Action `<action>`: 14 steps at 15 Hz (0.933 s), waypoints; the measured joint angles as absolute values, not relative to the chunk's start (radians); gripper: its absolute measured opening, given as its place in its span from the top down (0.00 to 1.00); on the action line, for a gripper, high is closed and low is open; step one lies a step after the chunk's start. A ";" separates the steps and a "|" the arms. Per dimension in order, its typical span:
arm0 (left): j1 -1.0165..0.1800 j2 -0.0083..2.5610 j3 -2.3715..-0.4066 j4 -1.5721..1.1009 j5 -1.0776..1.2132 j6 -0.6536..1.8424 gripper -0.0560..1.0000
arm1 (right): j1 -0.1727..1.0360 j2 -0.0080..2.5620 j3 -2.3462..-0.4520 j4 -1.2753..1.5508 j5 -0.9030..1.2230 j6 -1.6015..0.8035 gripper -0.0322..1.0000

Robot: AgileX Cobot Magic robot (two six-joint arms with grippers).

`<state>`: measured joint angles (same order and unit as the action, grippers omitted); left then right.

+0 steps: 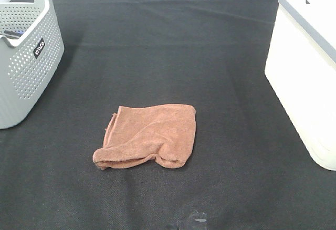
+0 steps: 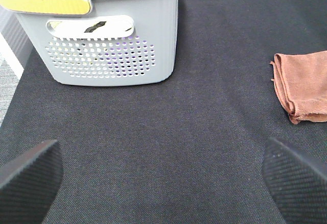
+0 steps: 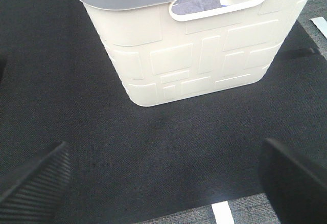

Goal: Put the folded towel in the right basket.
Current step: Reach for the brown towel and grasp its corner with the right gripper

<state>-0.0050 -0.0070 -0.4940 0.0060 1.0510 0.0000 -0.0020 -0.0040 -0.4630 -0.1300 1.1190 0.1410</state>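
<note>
Left gripper (image 2: 163, 183) spread wide, empty; right gripper (image 3: 166, 188) likewise, facing the right basket (image 3: 194, 75). Folded towel (image 1: 149, 135) lies near centre, long axis crosswise. Only the left wrist view shows it, so left is likely nearer.

The left hand (image 2: 163, 179) and right hand (image 3: 166, 180) have black fingers (image 2: 28, 178), finely ribbed (perhaps rubber).

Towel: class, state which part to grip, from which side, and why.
Probably take the towel by its front-right corner, from straight above. It lies flat on the mat, so nothing slides under it. At that corner the folded layers bulge, on the side towards the right basket.
</note>
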 joint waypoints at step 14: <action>-0.005 -0.007 -0.494 0.006 1.051 0.000 0.01 | -0.002 -0.004 -0.463 -0.079 1.119 0.086 0.04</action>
<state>-0.0050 -0.0070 -0.4940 0.0060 1.0510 0.0000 -0.0020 -0.0040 -0.4630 -0.0790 1.1190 0.0860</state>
